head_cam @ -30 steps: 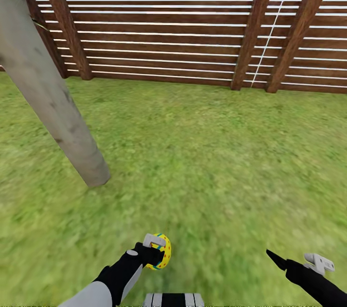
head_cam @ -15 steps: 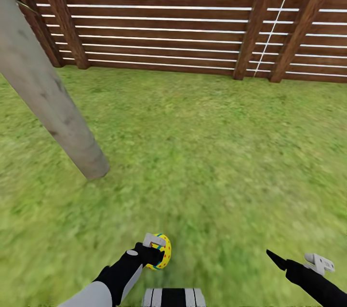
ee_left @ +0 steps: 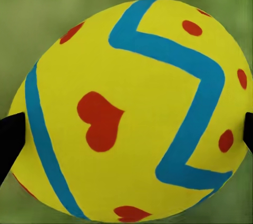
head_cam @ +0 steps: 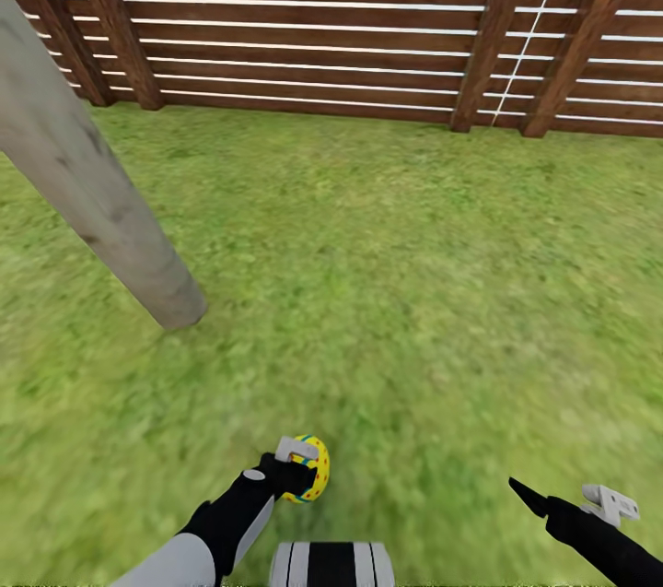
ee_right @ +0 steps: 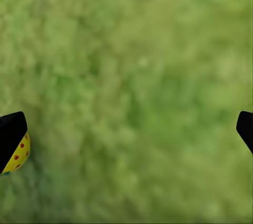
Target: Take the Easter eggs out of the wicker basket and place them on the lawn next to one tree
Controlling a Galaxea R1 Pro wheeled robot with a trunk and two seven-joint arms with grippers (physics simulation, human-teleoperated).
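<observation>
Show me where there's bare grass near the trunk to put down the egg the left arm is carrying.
Bare grass runs from the tree trunk across to the fence, and from the trunk's base toward the left gripper holding the egg. The right gripper hangs open over grass. Nothing crowds the spot; the trunk is the sole obstacle.

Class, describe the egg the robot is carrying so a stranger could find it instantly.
Start at the slatted wooden fence and come down the lawn, past the pale tree trunk. The left gripper clamps the egg: bright yellow, blue zigzags, red hearts and dots.
</observation>
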